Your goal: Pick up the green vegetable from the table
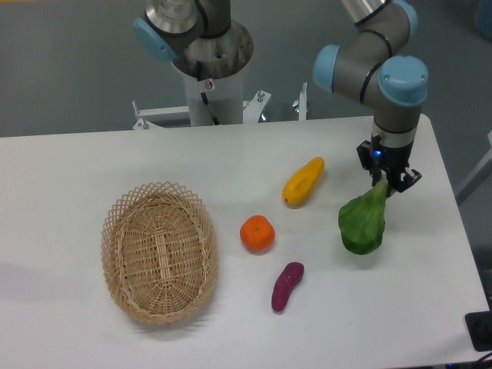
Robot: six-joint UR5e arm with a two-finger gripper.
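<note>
White table (92, 161): gripper (388, 183) pinches green vegetable (363, 223) by its stem, leafy body hanging straight below.

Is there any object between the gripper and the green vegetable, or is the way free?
Nothing visible stands between them. The gripper is already closed on the pale stem of the green vegetable, whose leafy end hangs below it. The yellow vegetable and the orange lie apart, off to one side.
</note>
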